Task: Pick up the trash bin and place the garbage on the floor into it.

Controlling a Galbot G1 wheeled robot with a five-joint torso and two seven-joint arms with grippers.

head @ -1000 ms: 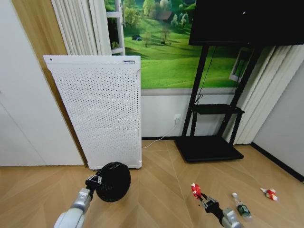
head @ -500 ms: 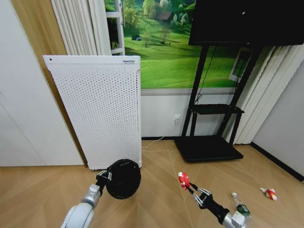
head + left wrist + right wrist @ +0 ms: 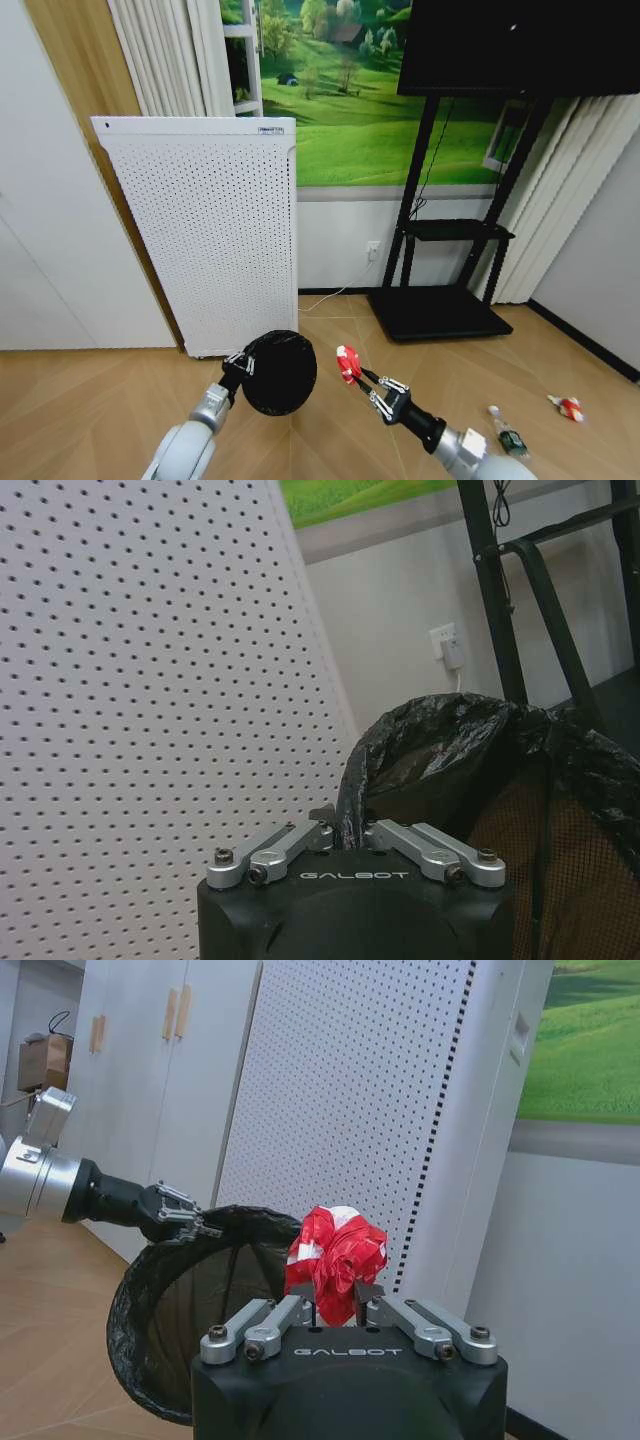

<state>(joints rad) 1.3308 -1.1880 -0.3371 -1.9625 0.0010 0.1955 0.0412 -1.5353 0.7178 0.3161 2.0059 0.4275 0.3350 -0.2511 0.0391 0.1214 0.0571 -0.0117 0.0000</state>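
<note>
**Trash bin up, first piece closing in**

Trash bin (image 3: 279, 373) hangs in the air, lifted off the floor in front of the white perforated appliance (image 3: 205, 235), its mouth tipped toward the right arm. Left gripper (image 3: 238, 365) has its jaws pinched tight on the rim and the black bag liner (image 3: 440, 730) there. Just beside the opening, the right gripper (image 3: 368, 388) carries a crumpled red-and-white piece of garbage (image 3: 348, 363), jaws clamped on it; from the right wrist view it sits level with the bin's near rim, not yet over the mouth.

Risk, as I read it: release too soon and it drops outside, or clips the rim and bounces off. A thin pinch on liner and rim could also slip.

Clear bottle (image 3: 508, 433) and red-and-white wrapper (image 3: 568, 407) wait on the floor, well apart.
</note>
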